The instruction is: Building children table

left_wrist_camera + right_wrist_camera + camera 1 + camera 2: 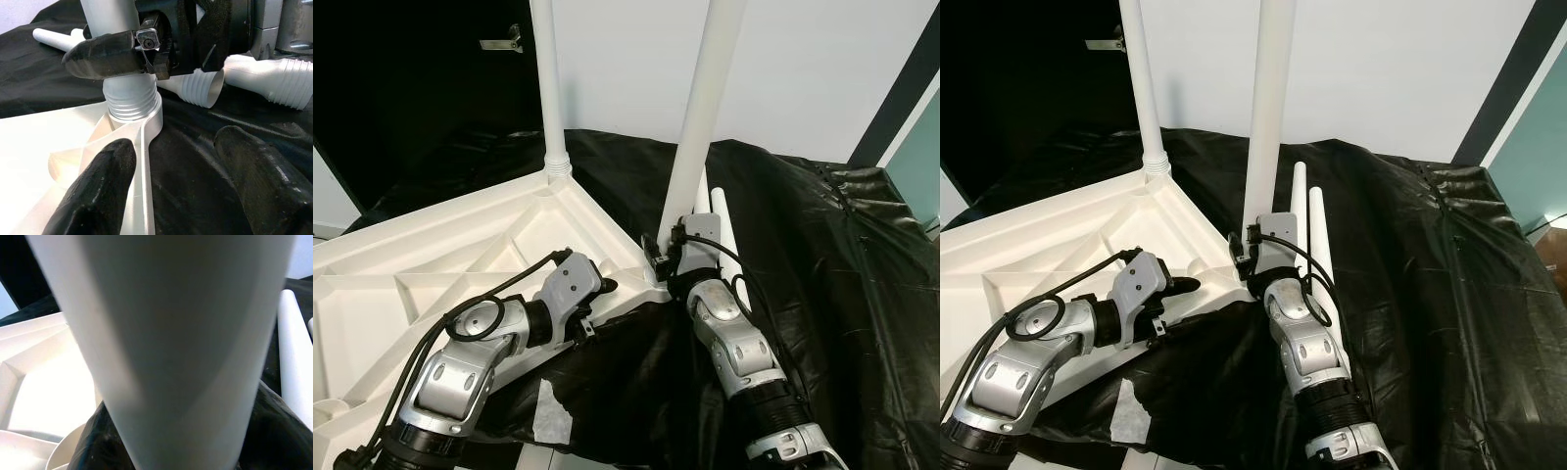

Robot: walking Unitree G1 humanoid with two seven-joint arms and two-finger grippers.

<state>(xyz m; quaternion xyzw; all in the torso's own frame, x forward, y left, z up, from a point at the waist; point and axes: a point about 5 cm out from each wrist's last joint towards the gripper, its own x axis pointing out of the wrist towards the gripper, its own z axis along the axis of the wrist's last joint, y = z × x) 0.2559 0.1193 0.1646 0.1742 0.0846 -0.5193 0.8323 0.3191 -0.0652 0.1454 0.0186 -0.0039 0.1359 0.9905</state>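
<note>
Two white legs stand upright in corner sockets of the inverted tabletop, which lies on a black sheet. Right hand is clamped around the nearer leg just above its threaded base. Left hand, fingers spread and holding nothing, straddles the tabletop's edge beside that socket. Two spare legs lie on the sheet behind.

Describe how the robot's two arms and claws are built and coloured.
Both arms are jointed silver metal segments with black ribbed collars near the base. A black cable loops along the left arm and another along the right arm. Each claw has two long, rounded black fingers.
</note>
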